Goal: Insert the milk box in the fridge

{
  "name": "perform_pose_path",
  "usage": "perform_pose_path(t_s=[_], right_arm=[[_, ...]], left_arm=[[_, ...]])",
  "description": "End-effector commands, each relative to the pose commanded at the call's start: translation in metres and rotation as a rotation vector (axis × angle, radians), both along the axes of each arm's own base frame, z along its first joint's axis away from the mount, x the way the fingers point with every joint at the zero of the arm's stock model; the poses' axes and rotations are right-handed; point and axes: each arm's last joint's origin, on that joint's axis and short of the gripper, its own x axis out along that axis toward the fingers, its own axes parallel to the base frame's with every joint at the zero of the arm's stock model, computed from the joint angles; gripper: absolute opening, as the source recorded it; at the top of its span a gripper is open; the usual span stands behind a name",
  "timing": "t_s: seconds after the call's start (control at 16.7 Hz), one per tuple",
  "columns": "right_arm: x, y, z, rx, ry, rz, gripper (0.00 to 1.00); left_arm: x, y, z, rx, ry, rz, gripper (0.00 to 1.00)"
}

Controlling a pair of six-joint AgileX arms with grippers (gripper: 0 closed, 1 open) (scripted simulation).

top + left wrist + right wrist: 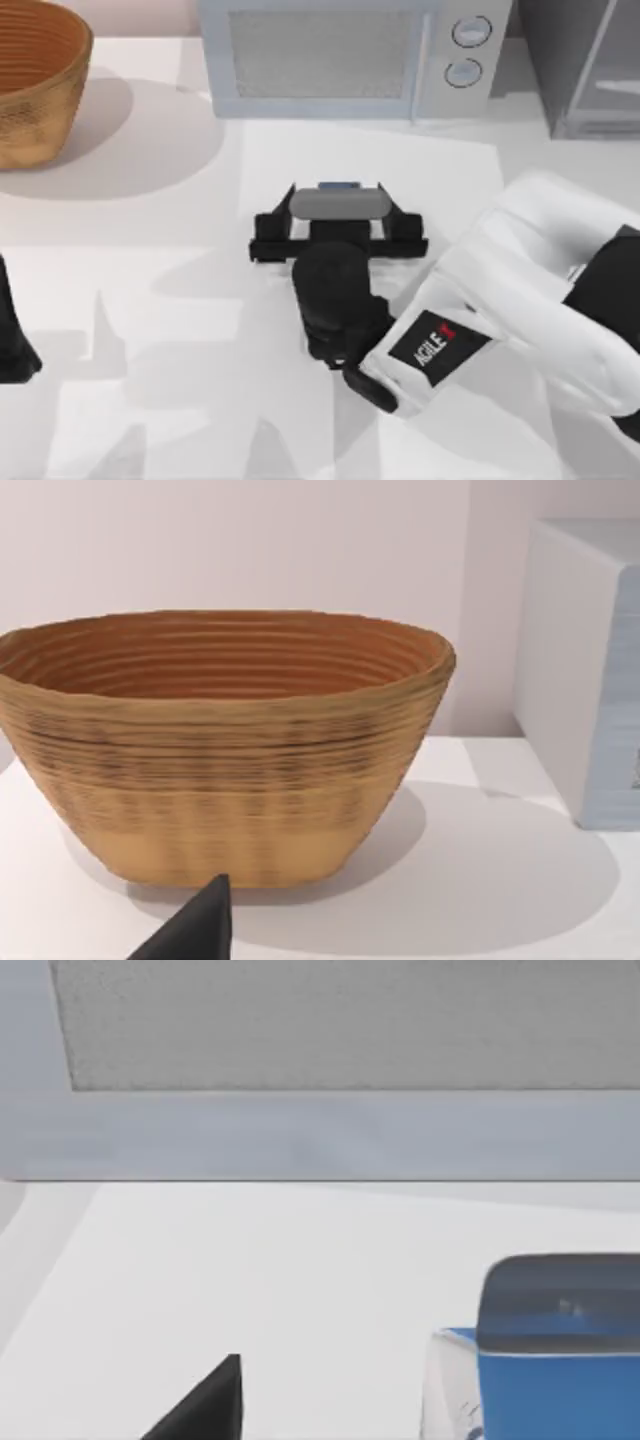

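Milk box (545, 1380) sits near the centre of the top view, almost entirely hidden under the right gripper (338, 205); a sliver of its blue top peeks out just above the gripper's grey bar. In the right wrist view its blue upper part fills the lower right corner, with a grey pad lying across its top. The right arm reaches in from the right edge of the frame and hangs over the carton, probably so the fingers can close on it before any carry toward the fridge (590, 70), whose dark grey cabinet stands in the upper right corner, well apart. One dark fingertip (205, 1405) shows at the bottom of the wrist view, clear of the carton, so the fingers look spread rather than clenched, though contact on the far side is hard to judge. A white microwave (350, 55) stands behind the carton. The left arm rests idle at the left edge, beside a woven basket (35, 80).
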Motion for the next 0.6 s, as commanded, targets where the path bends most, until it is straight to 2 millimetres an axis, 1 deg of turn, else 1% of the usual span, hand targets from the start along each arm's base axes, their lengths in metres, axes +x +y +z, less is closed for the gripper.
perform_pose_path(t_s=[0.6], right_arm=[[0.0000,0.0000,0.0000,0.000,0.000,0.000,0.10]], left_arm=[[0.0000,0.0000,0.0000,0.000,0.000,0.000,1.00]])
